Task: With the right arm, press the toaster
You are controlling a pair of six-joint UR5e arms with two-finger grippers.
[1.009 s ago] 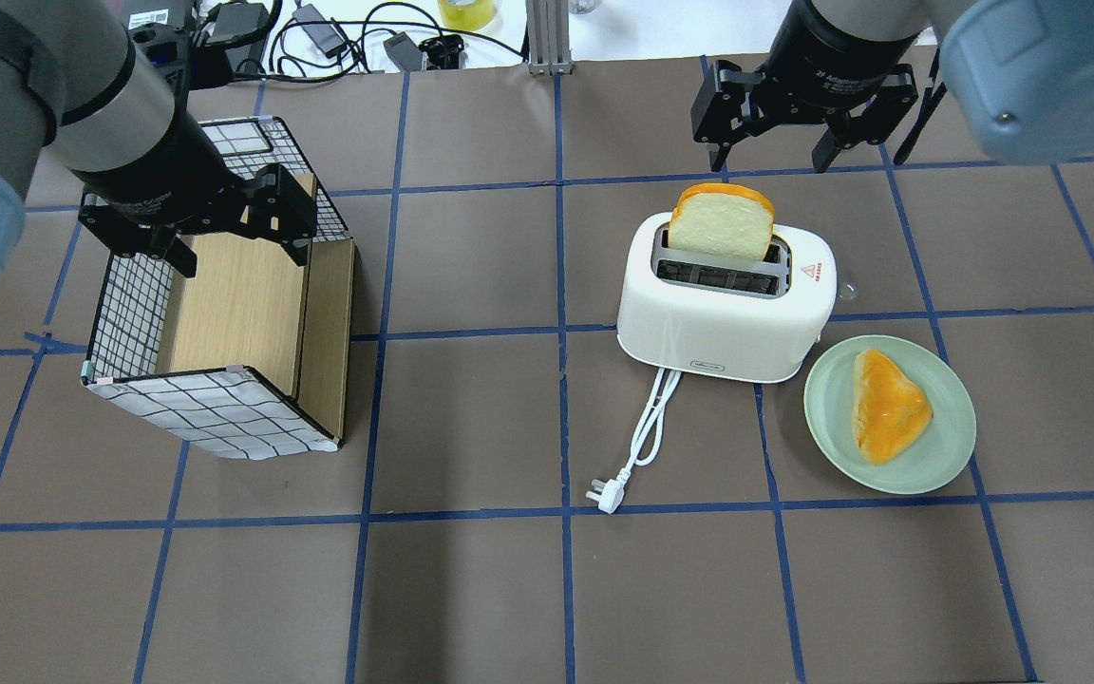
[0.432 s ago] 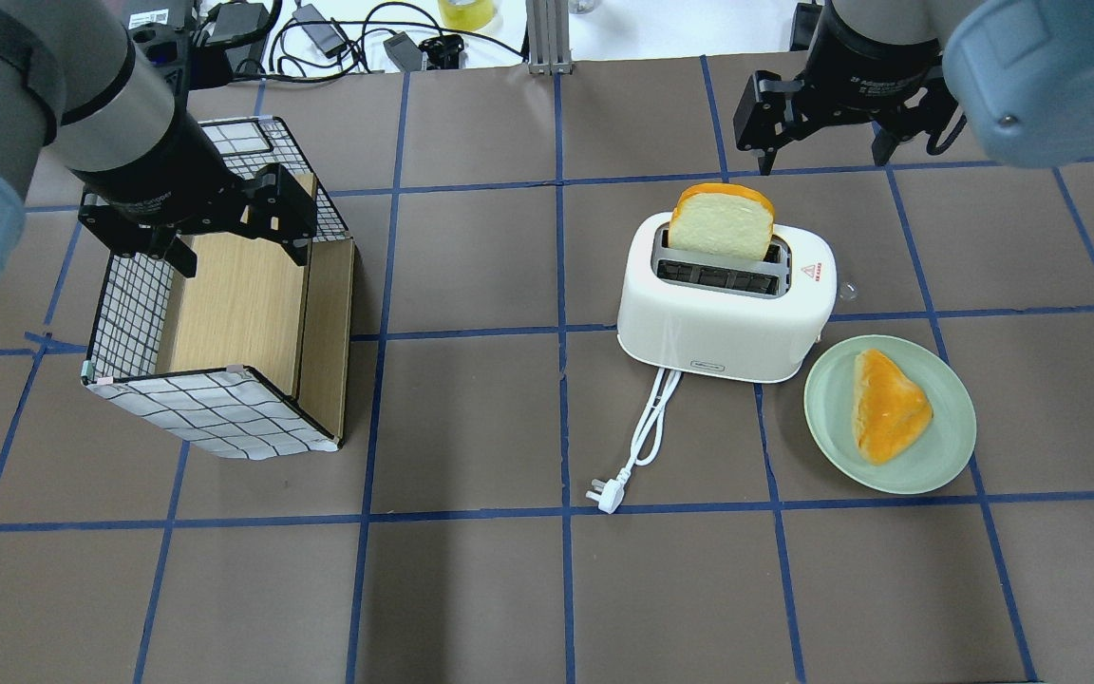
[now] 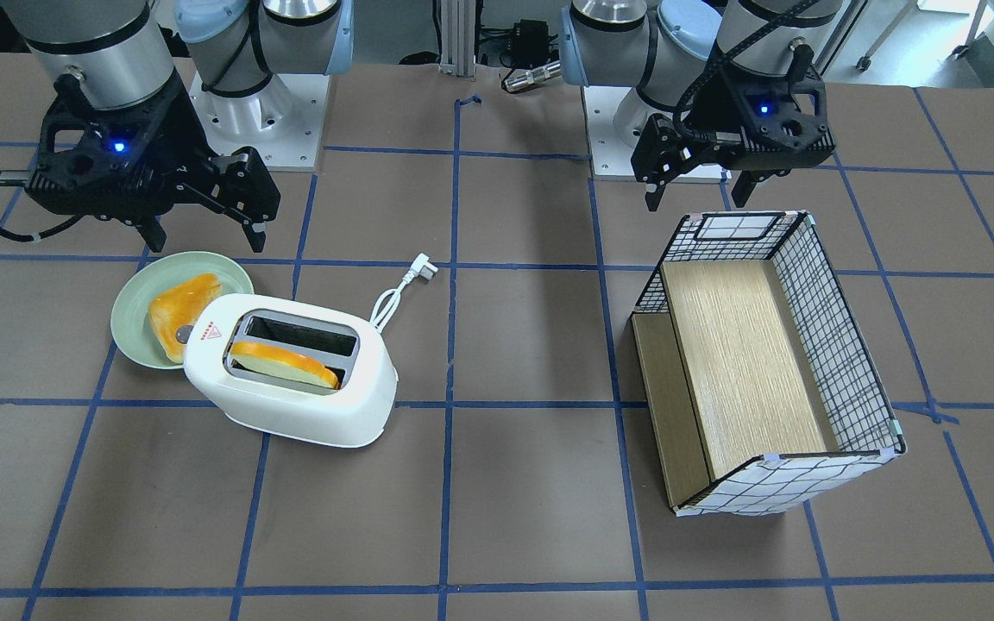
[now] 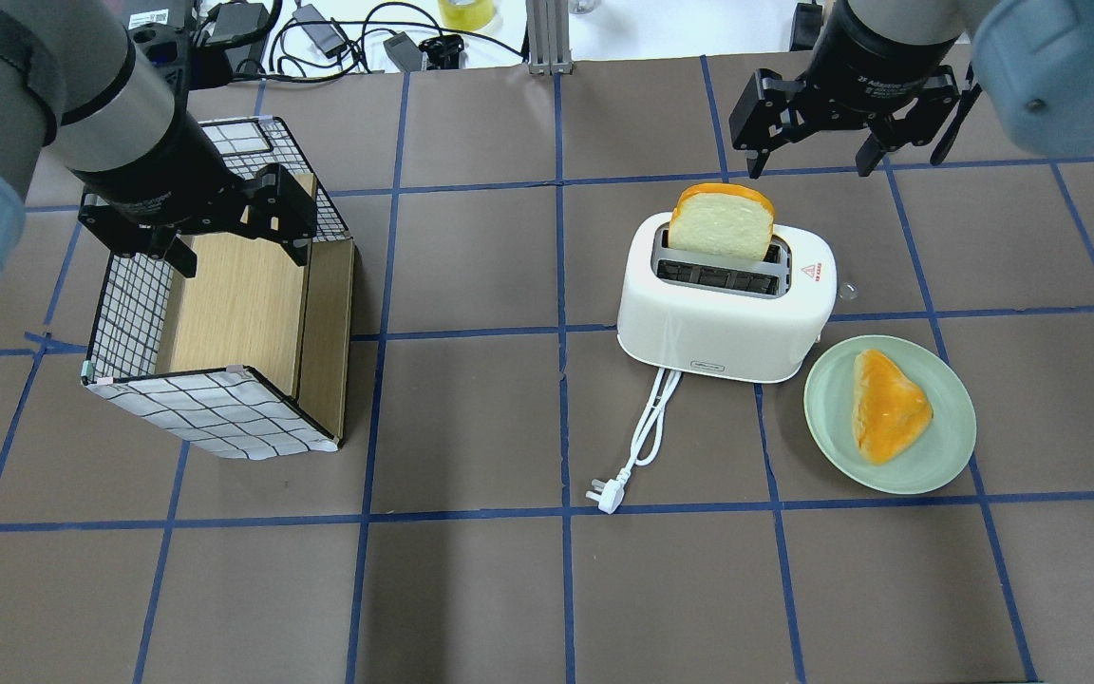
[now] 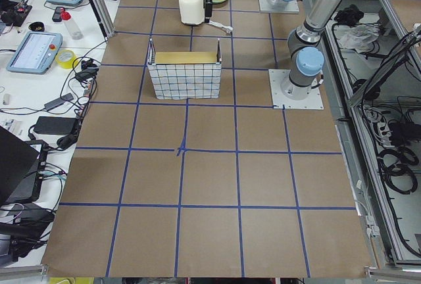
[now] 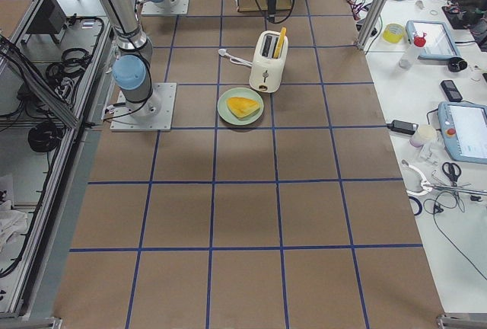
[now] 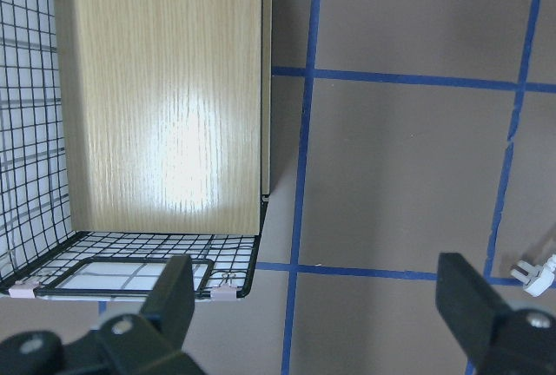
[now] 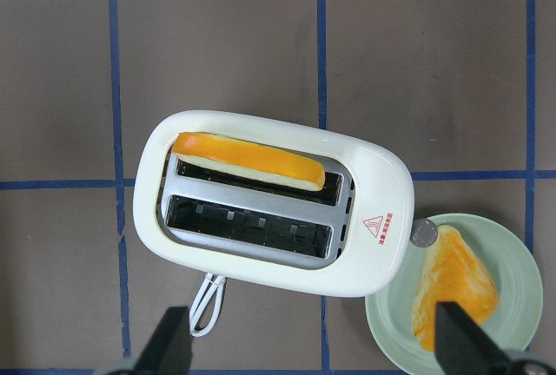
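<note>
The white toaster stands right of the table's centre, also seen in the front view and in the right wrist view. A bread slice stands in its far slot; the near slot is empty. Its grey knob is on the end facing the plate. My right gripper hangs open and empty high above the toaster, touching nothing; it also shows in the front view. My left gripper is open and empty over the basket.
A pale green plate with an orange pastry lies right beside the toaster's knob end. The toaster's white cord and plug trail toward the robot. A wire basket with a wooden floor stands at the left.
My right gripper has shifted a little to the right above the toaster and turned slightly, still open. The left arm, toaster and bread have not moved.
</note>
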